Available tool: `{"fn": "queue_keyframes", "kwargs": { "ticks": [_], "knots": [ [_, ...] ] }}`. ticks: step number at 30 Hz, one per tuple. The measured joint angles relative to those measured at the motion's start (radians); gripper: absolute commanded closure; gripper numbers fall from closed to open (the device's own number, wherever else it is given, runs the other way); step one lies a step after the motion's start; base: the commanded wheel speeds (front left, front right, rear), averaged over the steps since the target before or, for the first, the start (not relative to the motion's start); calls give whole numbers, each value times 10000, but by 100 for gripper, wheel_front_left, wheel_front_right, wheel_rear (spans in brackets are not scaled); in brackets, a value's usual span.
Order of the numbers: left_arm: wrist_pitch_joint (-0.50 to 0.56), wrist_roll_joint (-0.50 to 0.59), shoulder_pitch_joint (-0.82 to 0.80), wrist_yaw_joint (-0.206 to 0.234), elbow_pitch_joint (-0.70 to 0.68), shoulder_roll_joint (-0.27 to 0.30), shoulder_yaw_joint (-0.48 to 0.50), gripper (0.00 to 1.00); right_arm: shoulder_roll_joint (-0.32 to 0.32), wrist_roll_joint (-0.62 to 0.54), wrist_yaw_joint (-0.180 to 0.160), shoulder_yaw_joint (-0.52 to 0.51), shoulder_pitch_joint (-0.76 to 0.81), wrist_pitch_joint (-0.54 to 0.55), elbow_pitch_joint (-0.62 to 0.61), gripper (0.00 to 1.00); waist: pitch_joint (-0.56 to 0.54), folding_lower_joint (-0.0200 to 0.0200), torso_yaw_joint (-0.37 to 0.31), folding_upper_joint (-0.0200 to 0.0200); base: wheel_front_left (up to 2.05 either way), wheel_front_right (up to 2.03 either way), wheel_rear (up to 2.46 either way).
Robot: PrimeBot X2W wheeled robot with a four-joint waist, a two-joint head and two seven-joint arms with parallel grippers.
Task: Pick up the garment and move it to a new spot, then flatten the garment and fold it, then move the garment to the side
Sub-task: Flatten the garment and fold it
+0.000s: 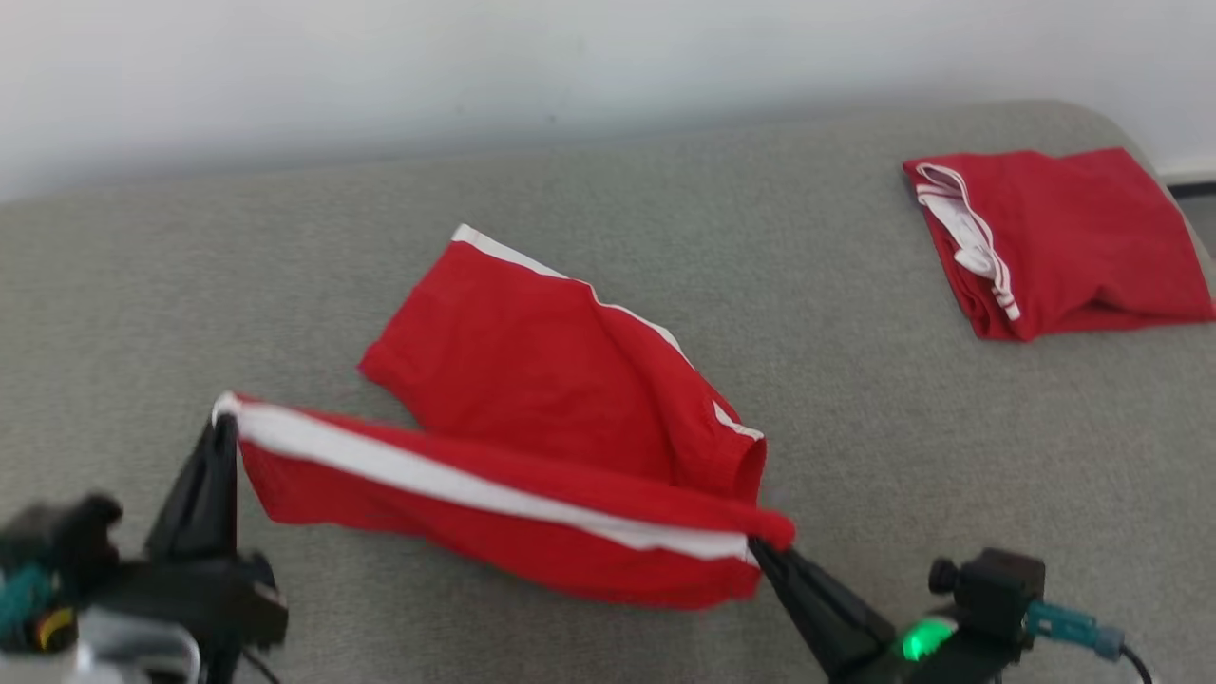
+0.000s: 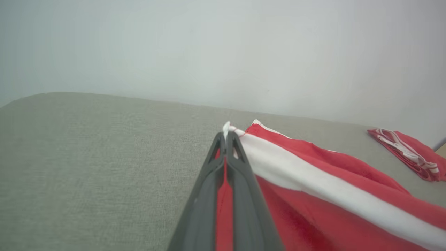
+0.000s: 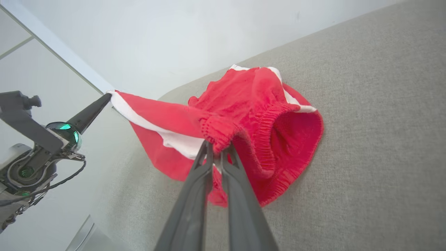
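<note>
- Currently we hold the red cloth shorts with white side stripes (image 1: 532,408) across the middle of the head view, the near edge lifted and the far leg resting on the grey woven surface (image 1: 665,190).
- Our left gripper (image 1: 226,423), at the lower left, is clamped on a white-striped corner.
- Our right gripper (image 1: 757,545), at the lower right, pinches the ribbed waistband.
- A second red garment with white trim (image 1: 1054,237) lies folded, well apart, at the upper right.

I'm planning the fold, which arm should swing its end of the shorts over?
Probably left: the left gripper pinches the lifted leg hem of the shorts; the right gripper holds the waistband, beside the part lying on the cushion.
</note>
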Motion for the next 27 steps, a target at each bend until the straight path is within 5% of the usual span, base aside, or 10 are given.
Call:
{"fn": "queue_keyframes", "kwargs": {
  "ticks": [17,27],
  "knots": [
    [2650,1352,-5611,-784,3212,1457,-1206,100,1446,240,-13,880,-3910,-938,2732,100,1994,3,-1785,2,0,0,0],
    [2934,1919,-7588,-1112,5262,1321,-1983,100,1795,278,-13,1421,-5115,-1555,3958,100,2837,1,-2542,2,0,0,0]
  ]
}}
